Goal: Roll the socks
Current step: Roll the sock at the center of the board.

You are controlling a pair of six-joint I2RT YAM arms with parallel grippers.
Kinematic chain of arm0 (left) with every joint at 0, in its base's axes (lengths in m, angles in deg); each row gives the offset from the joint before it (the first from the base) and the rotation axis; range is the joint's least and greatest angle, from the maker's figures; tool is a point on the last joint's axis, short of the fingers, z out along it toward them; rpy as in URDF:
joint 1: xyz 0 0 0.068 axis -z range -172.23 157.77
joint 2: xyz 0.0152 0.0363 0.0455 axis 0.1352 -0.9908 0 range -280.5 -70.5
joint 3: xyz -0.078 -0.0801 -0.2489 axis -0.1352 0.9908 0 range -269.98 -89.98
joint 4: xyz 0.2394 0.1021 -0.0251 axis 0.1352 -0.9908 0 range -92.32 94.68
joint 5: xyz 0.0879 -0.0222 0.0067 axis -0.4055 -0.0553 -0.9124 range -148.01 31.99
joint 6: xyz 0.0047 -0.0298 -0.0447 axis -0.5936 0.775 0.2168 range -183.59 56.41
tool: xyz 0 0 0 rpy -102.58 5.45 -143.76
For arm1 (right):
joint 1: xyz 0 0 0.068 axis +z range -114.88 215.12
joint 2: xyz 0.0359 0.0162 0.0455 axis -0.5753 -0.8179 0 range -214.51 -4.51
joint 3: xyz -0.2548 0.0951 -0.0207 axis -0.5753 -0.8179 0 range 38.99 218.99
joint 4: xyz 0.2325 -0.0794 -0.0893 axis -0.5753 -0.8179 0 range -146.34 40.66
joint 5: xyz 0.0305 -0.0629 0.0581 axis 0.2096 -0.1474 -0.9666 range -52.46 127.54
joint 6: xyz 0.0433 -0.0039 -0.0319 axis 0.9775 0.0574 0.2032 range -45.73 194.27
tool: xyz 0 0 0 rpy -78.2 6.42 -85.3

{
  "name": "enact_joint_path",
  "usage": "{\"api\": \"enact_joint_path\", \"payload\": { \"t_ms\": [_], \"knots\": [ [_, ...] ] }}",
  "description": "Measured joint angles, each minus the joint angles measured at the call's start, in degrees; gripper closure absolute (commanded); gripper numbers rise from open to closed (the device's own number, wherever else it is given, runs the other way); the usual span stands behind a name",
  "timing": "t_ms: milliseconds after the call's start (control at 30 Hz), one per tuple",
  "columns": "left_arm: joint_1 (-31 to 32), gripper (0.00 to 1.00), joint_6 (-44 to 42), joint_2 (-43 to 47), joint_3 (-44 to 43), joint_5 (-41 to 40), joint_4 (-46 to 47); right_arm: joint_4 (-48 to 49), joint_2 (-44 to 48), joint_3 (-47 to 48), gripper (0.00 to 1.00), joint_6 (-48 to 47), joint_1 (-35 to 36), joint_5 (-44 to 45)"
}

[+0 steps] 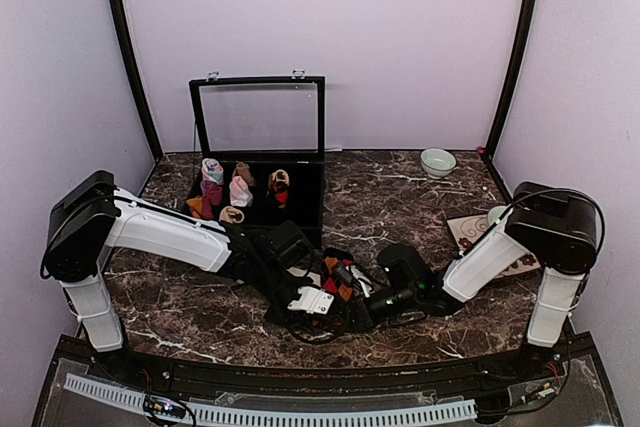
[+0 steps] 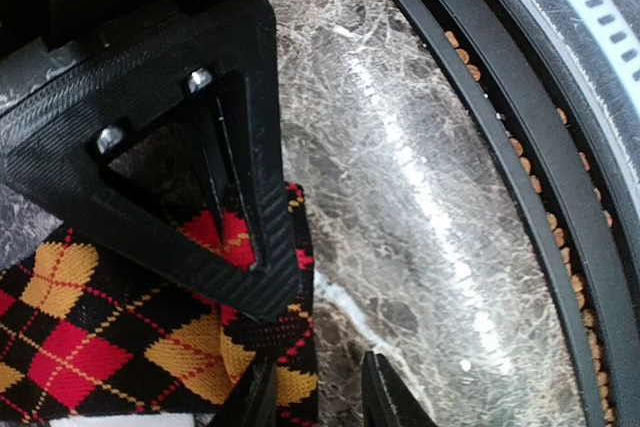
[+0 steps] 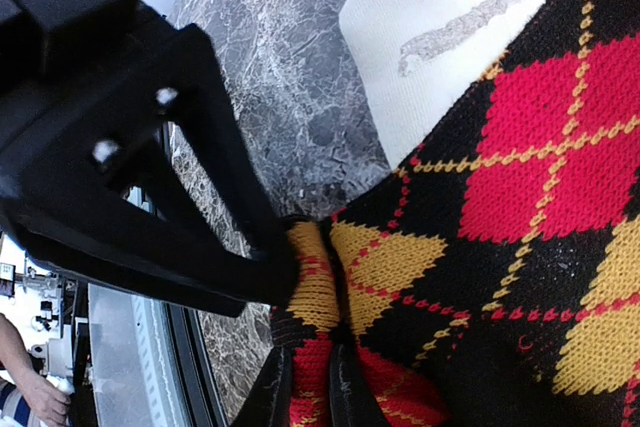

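The black argyle sock pair (image 1: 338, 277) with red and orange diamonds lies at the front centre of the table, with a white label (image 1: 312, 299) on it. My right gripper (image 1: 368, 299) is shut on a fold of that sock; the right wrist view shows its edge (image 3: 320, 297) pinched between the closed fingertips (image 3: 310, 392). My left gripper (image 1: 305, 309) is partly open, and its tips (image 2: 320, 397) straddle the sock's edge (image 2: 150, 327) on the marble. A cream piece with brown marks (image 1: 478, 232), which looks like a flat mat or tray, lies at the right, partly under the right arm.
An open black box (image 1: 300, 209) with a raised glass lid holds several rolled sock bundles (image 1: 226, 193) at the back left. A small pale bowl (image 1: 437, 161) stands at the back right. The table's black front rim (image 2: 520, 167) runs close to the left gripper.
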State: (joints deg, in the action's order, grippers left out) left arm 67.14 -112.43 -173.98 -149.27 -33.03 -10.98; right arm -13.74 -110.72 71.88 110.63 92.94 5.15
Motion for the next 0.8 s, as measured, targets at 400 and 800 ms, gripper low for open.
{"api": "enact_joint_path", "payload": {
  "t_ms": [400,800],
  "knots": [
    [0.07,0.65,-0.68,-0.22,0.13,-1.95,3.17,1.05,-1.01,0.11,0.88,0.37,-0.9,-2.25],
    [0.33,0.71,-2.27,-0.13,0.13,-2.58,2.03,1.97,-1.6,0.07,0.88,0.59,-1.62,-3.56]
  ]
}}
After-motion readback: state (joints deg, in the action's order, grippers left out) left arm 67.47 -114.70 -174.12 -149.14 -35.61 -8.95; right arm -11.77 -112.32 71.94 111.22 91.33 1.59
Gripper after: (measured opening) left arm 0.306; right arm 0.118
